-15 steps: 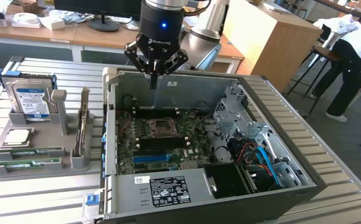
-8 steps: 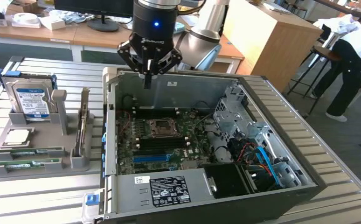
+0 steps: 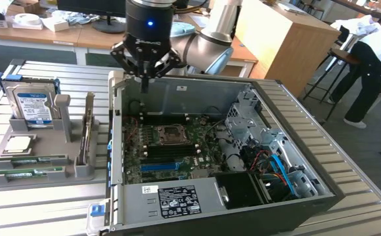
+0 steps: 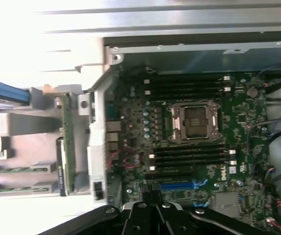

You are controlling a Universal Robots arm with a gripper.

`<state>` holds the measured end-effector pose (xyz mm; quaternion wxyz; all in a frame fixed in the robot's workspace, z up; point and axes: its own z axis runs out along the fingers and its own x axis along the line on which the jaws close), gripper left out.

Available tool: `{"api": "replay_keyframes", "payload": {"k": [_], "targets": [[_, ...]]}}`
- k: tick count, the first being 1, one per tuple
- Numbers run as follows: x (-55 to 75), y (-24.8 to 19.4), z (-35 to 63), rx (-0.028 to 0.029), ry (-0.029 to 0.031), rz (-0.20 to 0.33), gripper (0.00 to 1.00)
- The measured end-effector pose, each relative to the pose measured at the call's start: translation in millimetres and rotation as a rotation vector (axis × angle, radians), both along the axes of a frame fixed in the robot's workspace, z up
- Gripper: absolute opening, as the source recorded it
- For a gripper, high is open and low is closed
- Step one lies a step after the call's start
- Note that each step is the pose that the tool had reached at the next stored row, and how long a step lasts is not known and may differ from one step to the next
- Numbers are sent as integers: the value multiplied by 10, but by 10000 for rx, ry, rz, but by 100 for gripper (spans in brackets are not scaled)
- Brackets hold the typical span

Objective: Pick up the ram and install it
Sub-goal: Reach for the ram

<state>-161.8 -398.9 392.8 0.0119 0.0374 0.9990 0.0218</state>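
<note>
Gripper [image 3: 145, 77]: closed tight, nothing seen between the fingers; held above the open computer case [image 3: 184, 96] at its far wall.
Ram [image 3: 88, 125]: apparently stood on edge in the grey holder [image 3: 46, 183] — just beside the case, apart from the gripper.

Slatted table [image 3: 46, 209] bearing computer case [image 3: 190, 96], grey holder [image 3: 51, 145]

— What sort of place am I looking at?
— I'm running this in a robotics lab: my robot arm [image 3: 210, 39] stands over an open computer case [image 3: 177, 96] on a slatted metal bench [image 3: 39, 211].
— And around it?
— Wooden desks [image 3: 59, 34], a monitor [image 3: 85, 6], a person [image 3: 367, 69] beside a stool [image 3: 338, 59].
</note>
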Motion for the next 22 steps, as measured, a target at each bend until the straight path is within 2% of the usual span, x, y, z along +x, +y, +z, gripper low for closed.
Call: {"api": "replay_keyframes", "payload": {"k": [10,22], "targets": [[-343,0,-5,-17,25,0,10],[-676,0,-11,-43,103,2,10]]}}
